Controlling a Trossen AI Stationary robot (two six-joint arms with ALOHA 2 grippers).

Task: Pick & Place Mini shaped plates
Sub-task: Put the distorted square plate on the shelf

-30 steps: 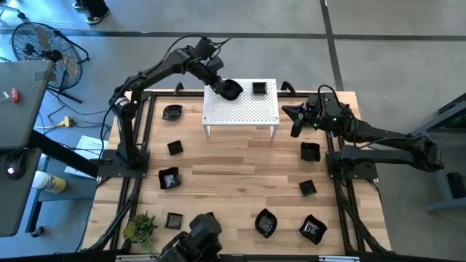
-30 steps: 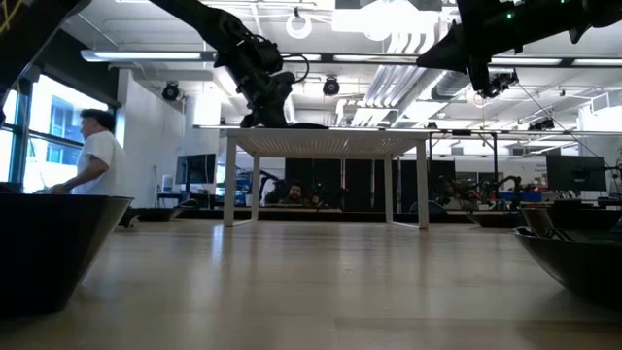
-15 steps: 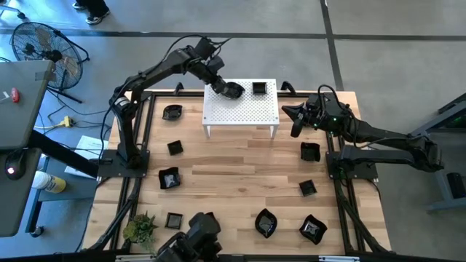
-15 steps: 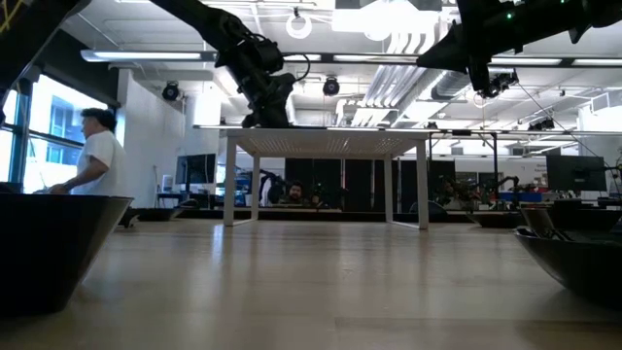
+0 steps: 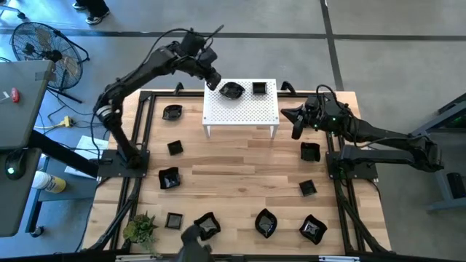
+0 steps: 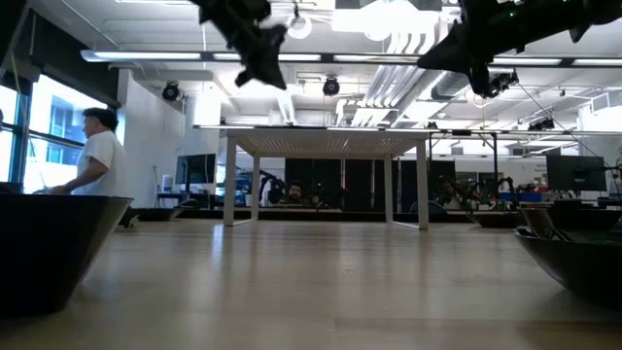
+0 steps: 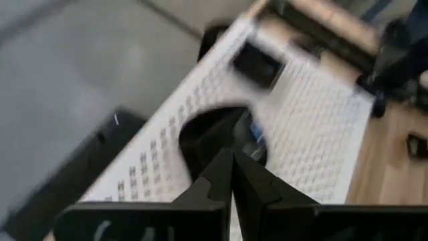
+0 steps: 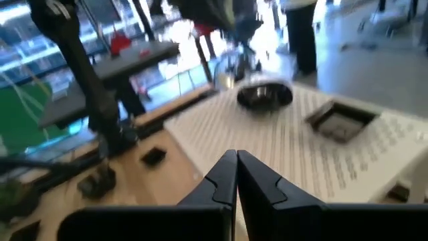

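2 mini plates on the white rack (image 5: pixel 240 110), round dish (image 5: pixel 232 91) just past the left gripper (image 5: pixel 212 81), whose fingers are together and empty; right gripper (image 5: pixel 293 124) beside rack, pinched shut; roughly nine plates left on the table (image 5: pixel 240 164).

I'm counting eleven mini shaped plates (image 5: pixel 172 112) in the high view. Two are sitting on the one white rack (image 5: pixel 244 110): a rounded plate (image 5: pixel 232 90) and a square plate (image 5: pixel 259 88). The other nine are lying on the wooden table (image 5: pixel 240 164). Beyond that I'm seeing two dark arms (image 5: pixel 138 69), one green plant (image 5: pixel 140 228), one floor fan (image 5: pixel 36 44), and two people (image 6: pixel 97 160) showing in the low view.
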